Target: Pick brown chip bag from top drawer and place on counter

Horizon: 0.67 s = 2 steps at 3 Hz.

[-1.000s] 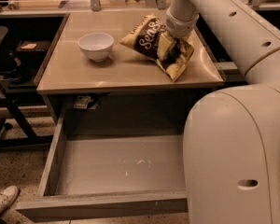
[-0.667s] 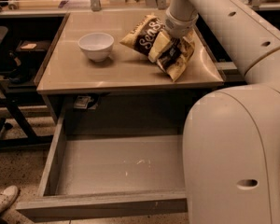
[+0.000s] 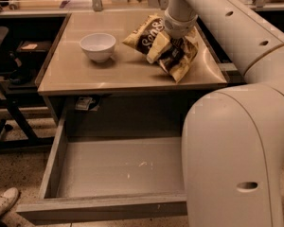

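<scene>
The brown chip bag [image 3: 143,38] lies crumpled at the back right of the counter [image 3: 109,77], its tan ends touching the beige top. My gripper [image 3: 169,48] comes down from the arm onto the bag's middle and is wide open. The top drawer [image 3: 109,167] is pulled fully open below the counter; the part of its grey bottom that shows is bare. Its right part is hidden behind my body.
A white bowl [image 3: 98,46] stands on the counter left of the bag. My large white arm housing [image 3: 236,160] fills the right foreground. A dark side desk and chair legs [image 3: 9,93] are at the left, and a shoe [image 3: 2,203] is on the floor.
The bag and the gripper have hardly moved. The bowl and the drawer have not moved.
</scene>
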Motion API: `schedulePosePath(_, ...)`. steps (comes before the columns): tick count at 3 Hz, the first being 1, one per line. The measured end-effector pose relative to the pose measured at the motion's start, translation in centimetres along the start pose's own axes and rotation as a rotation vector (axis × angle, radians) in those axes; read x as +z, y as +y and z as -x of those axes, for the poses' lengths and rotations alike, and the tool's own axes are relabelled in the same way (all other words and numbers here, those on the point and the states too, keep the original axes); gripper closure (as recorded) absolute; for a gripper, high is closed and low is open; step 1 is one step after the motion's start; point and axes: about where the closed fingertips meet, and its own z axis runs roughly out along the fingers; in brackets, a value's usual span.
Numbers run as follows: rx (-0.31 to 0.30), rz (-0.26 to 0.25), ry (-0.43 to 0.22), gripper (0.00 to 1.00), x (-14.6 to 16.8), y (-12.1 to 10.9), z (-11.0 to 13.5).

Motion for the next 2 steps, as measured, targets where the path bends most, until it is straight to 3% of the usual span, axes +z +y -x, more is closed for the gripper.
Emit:
schedulePosePath(1,0.026,-0.041,-0.027,0.00,-4.5,-0.5,0.8)
schedulePosePath(2,0.051,-0.145,-0.069,0.00,-12.3,-2.1,1.5)
